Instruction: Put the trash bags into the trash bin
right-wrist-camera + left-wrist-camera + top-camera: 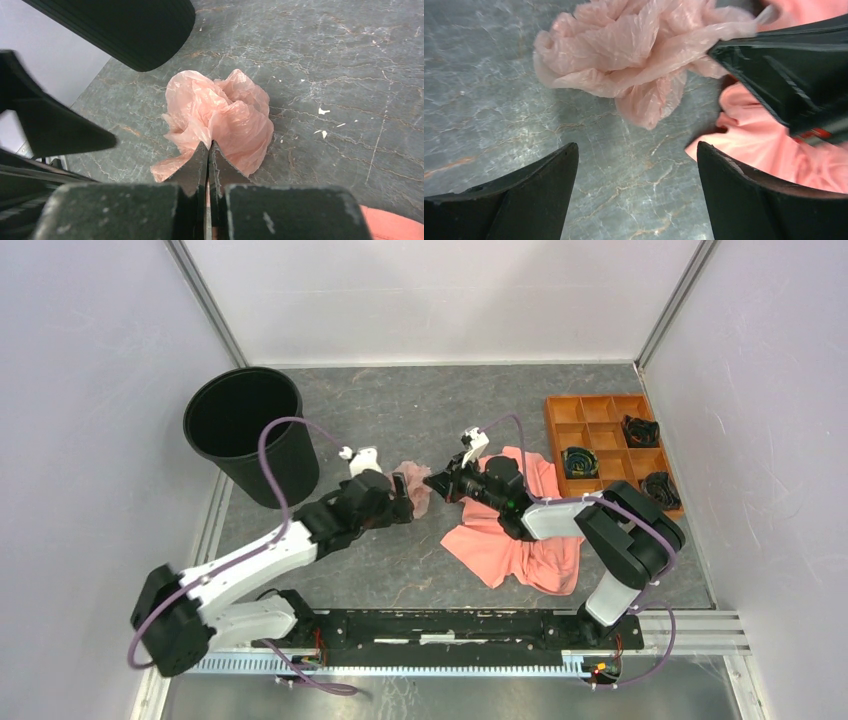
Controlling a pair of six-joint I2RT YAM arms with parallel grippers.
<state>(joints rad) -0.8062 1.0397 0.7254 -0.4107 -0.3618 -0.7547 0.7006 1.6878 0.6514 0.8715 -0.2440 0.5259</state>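
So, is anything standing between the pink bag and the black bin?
Yes, the left gripper. It is open, right on the bin's side of the trash bag, which the right gripper pinches. The table from there to the trash bin shows nothing else in the way.

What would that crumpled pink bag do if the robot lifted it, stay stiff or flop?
The trash bag is thin, wrinkled film, so it would probably droop limply. It looks very light for its bulk. The right tool pinches only its near edge, so the film might slip free.
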